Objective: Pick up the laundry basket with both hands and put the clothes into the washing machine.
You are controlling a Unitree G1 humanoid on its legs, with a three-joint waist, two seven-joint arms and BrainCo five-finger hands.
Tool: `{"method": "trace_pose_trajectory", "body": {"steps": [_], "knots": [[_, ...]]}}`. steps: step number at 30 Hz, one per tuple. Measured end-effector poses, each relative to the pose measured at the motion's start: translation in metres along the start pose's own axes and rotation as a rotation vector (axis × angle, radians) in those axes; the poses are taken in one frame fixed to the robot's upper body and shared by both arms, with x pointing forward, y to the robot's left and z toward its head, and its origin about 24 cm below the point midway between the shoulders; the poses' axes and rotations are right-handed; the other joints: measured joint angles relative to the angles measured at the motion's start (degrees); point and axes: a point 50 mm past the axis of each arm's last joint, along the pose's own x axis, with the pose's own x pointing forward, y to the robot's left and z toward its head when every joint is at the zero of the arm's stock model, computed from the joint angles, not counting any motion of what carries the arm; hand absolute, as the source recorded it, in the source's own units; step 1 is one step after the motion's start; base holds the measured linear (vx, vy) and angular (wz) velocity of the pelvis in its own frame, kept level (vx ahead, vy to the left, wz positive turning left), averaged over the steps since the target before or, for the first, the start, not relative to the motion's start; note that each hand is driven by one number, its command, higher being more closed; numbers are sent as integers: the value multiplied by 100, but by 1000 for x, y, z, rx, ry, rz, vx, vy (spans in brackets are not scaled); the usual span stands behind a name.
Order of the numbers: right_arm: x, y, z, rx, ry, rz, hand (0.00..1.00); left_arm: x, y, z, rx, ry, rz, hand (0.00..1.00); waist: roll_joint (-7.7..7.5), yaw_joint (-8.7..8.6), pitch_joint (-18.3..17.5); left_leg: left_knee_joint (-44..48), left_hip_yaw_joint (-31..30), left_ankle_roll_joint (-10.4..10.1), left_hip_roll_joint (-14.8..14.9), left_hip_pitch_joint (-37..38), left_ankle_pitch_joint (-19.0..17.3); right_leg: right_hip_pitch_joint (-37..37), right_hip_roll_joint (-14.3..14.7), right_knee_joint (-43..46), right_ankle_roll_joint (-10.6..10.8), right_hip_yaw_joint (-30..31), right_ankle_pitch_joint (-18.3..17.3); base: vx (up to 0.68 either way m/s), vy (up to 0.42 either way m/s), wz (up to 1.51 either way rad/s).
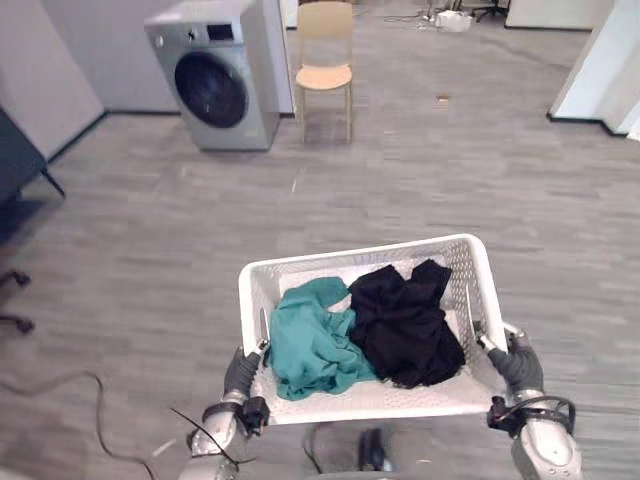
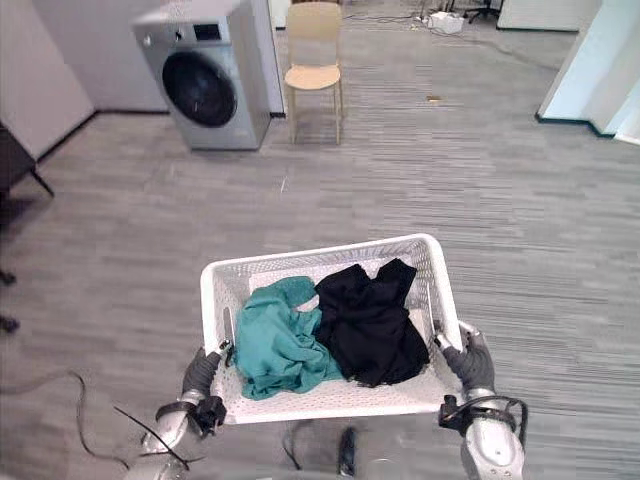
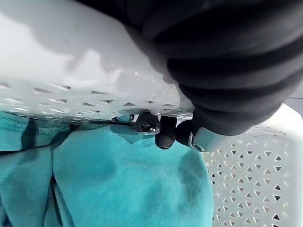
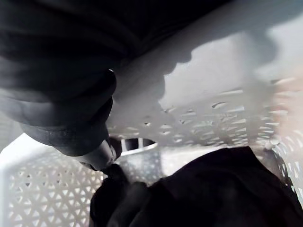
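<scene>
I hold a white perforated laundry basket (image 1: 262, 276) up in front of me, above the grey floor. A teal garment (image 1: 308, 343) lies in its left half, a black garment (image 1: 405, 320) in its right half. My left hand (image 1: 241, 372) grips the basket's left rim, its dark-tipped fingers (image 3: 163, 135) hooked over the edge above the teal cloth (image 3: 118, 184). My right hand (image 1: 515, 365) grips the right rim, a finger (image 4: 99, 156) curled over the wall beside the black cloth (image 4: 208, 189). The silver washing machine (image 1: 218, 75) stands far ahead to the left, its round door closed.
A light wooden chair (image 1: 326, 66) stands just right of the washing machine. A dark piece of furniture (image 1: 20, 160) juts in at the left edge. White wall corners (image 1: 600, 70) rise at the far right. Open grey floor (image 1: 400, 180) lies between me and the machine.
</scene>
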Motion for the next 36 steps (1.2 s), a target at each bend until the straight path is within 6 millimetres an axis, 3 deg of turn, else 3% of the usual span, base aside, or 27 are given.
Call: {"method": "trace_pose_trajectory", "body": {"steps": [1,3,4,5,8,9,10,11,12,13,14,15,16,17,18,19,21,22,23,26,27,29,31,32,33,34,36], "knots": [[0,4,0,15,0,5,100,-1,3,2,8,-8,7,100,-19,49,53,614,80,103,128,-300,-68,230,82,-51,-54,113,-130,674,2,-69],[0,17,-6,35,23,45,100,-9,19,-1,13,5,59,100,-305,294,178,1427,328,803,519,-1206,-634,1053,123,-448,23,551,-395,688,-24,-88],[0,20,-7,25,34,62,100,-16,23,-6,7,18,80,100,-454,505,106,867,597,837,761,-1798,-1121,1477,29,-831,114,910,-465,623,5,-89],[0,20,-7,23,34,63,100,-17,23,-6,4,17,81,100,-478,528,93,657,650,842,780,-1905,-1203,1555,4,-908,131,973,-472,625,72,-85],[12,24,-5,6,22,90,100,-20,24,-8,-19,8,100,100,-563,701,51,-2938,543,625,486,-2189,-1399,2191,-427,-1405,487,1529,-627,783,267,-86],[20,25,-5,4,21,97,100,-20,23,-7,-25,0,103,100,-586,801,57,-4460,360,-127,285,-2015,-715,2401,-640,-1453,759,1840,-786,743,341,-89],[23,27,-8,10,31,95,100,-20,24,-7,-23,4,108,100,-636,832,21,-4532,420,77,149,-1921,-425,2486,-761,-1438,845,1996,-834,737,331,-68],[24,30,-12,20,51,91,100,-19,27,-8,-12,21,123,100,-843,791,-57,-4381,670,424,-18,-1846,-515,2548,-1066,-1369,976,2151,-775,737,349,-23],[25,28,-11,15,48,87,100,-18,27,-7,-11,21,123,100,-858,733,-55,-3484,844,733,2,-2070,-826,2611,-1166,-1156,1205,2352,-446,728,336,-5],[24,28,-11,19,48,87,100,-18,27,-7,-10,21,123,100,-880,739,-41,-2788,938,740,20,-2278,-874,2658,-1161,-963,1173,2475,-286,648,358,-21],[22,28,-14,17,58,89,100,-18,25,-8,-8,23,115,100,-985,768,-51,-2893,1052,641,-204,-2147,-1122,2480,-1191,-25,1386,2519,-33,529,338,-34],[19,26,-19,29,74,76,100,-19,26,-8,1,29,112,100,-1126,804,-32,-3566,1092,924,-383,-1408,-1676,1893,-1250,1674,1524,2626,730,518,284,-24],[18,29,-21,41,84,78,100,-19,28,-8,12,33,112,100,-1231,769,13,-3746,1097,1041,-581,-1173,-1848,1461,-1331,2619,1395,2690,1154,501,177,5],[17,32,-23,46,93,87,100,-17,30,-7,21,38,121,100,-1439,623,12,-3781,1066,1124,-753,-831,-2034,598,-1276,4162,1174,2804,1253,622,115,32],[17,30,-23,38,95,82,100,-16,28,-9,22,49,113,100,-1233,530,137,-3948,1015,1130,-748,-401,-2081,21,-1075,4825,1196,2693,997,611,127,34],[16,28,-24,34,100,76,100,-16,28,-9,22,52,112,100,-1197,482,158,-4114,988,1130,-696,-108,-2081,-220,-1013,4869,1179,2538,851,516,138,26],[11,23,-28,34,115,56,100,-15,23,-11,33,59,80,100,-819,421,212,-4795,916,1025,-554,668,-2123,-998,-1057,4265,1287,1956,469,519,150,18],[11,24,-27,45,112,51,100,-13,23,-7,48,51,69,100,-794,310,212,-5124,783,899,-553,1058,-2197,-1308,-1173,3201,1400,1597,307,532,129,21],[10,24,-27,50,112,46,100,-12,23,-6,53,49,66,100,-800,295,211,-5163,748,882,-555,1129,-2211,-1352,-1191,2910,1391,1541,300,696,40,41],[6,23,-25,72,105,24,100,-7,22,-1,70,31,45,100,-918,162,48,-5190,418,578,-540,1436,-2519,-1161,-1088,-184,1257,1626,539,561,-91,64],[3,18,-24,65,99,4,100,-4,17,0,68,28,25,100,-944,123,0,-5024,164,495,-415,1628,-2812,-1022,-995,-287,1257,1640,1154,824,-228,97],[5,9,-22,27,93,-2,100,-4,9,-6,37,46,20,100,-616,128,-44,-3891,41,435,-21,1370,-2925,-920,-784,267,1018,1301,624,731,-233,55],[7,9,-15,6,65,18,100,-5,8,-7,15,42,34,100,-400,130,2,-1802,121,450,322,540,-2187,-623,-568,472,862,1069,121,621,-206,16],[7,10,-15,4,68,27,100,-7,10,-9,2,46,52,100,-315,204,29,-634,161,455,551,-26,-731,-270,-410,390,696,1027,-88,599,-164,-10],[7,11,-16,10,70,34,100,-11,13,-12,0,56,57,100,-318,282,68,416,187,411,696,-514,-447,167,-293,177,631,1025,-291,707,-163,-14],[6,12,-17,11,78,36,100,-12,14,-13,0,57,58,100,-301,328,103,1076,210,679,746,-961,-640,616,-251,-68,567,1047,-456,580,-111,-6],[5,13,-19,11,85,38,100,-16,17,-16,-3,65,69,100,-350,403,128,1170,389,767,725,-1459,-970,1103,-271,-440,556,1152,-564,516,-54,-24]]}}
